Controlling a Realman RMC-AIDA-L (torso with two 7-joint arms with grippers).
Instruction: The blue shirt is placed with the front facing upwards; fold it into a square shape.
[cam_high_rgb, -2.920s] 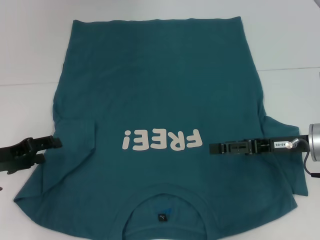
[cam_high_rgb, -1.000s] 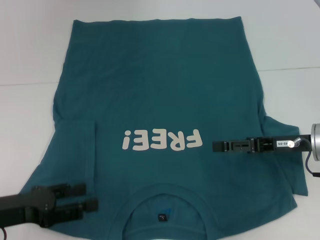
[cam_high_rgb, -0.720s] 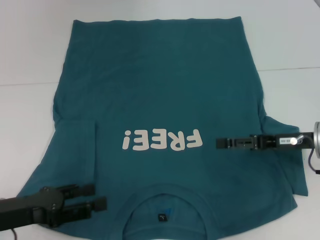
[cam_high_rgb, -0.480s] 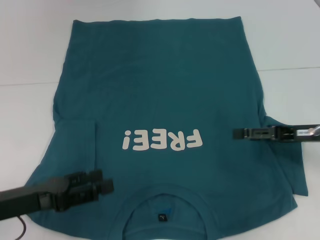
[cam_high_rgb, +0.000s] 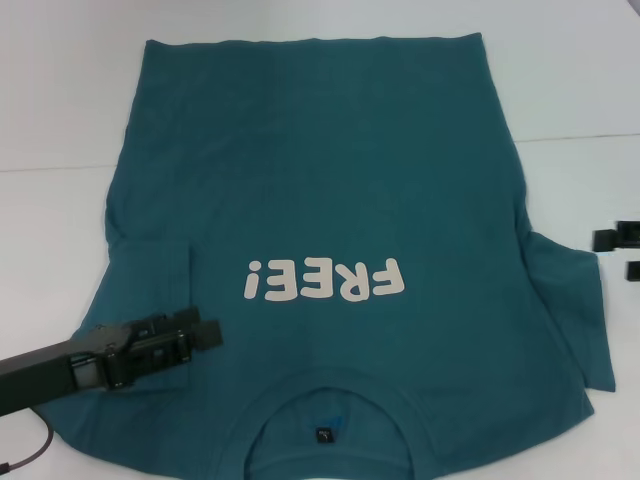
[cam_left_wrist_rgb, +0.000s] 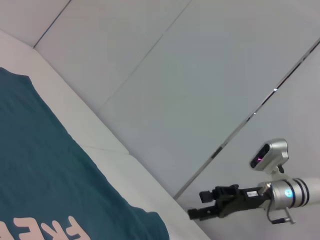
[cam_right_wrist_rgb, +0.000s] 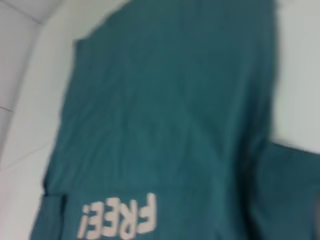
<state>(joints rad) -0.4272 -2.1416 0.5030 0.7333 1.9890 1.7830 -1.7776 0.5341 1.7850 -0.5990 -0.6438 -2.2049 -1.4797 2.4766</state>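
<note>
The blue shirt (cam_high_rgb: 320, 180) lies flat on the white table, front up. Its collar (cam_high_rgb: 330, 400) is nearest me and the white "FREE!" print (cam_high_rgb: 325, 280) reads upside down. One sleeve (cam_high_rgb: 150, 275) is folded inward on the left, while the other sleeve (cam_high_rgb: 570, 300) lies spread out on the right. My left gripper (cam_high_rgb: 208, 328) hovers open over the shirt's near left shoulder, holding nothing. My right gripper (cam_high_rgb: 622, 252) is open at the frame's right edge, just off that spread sleeve. The left wrist view shows the shirt (cam_left_wrist_rgb: 40, 165) and the right gripper (cam_left_wrist_rgb: 199, 205); the right wrist view shows the shirt (cam_right_wrist_rgb: 175, 125).
The white table (cam_high_rgb: 60, 100) shows bare on both sides of the shirt and beyond its hem. A thin black cable (cam_high_rgb: 25, 455) trails under my left arm at the near left corner. Pale wall panels (cam_left_wrist_rgb: 175, 75) stand behind the table.
My left arm swung in from the left edge to over the shirt's near left shoulder. My right gripper drew back off the chest to the right edge. The shirt's left sleeve is folded further in.
</note>
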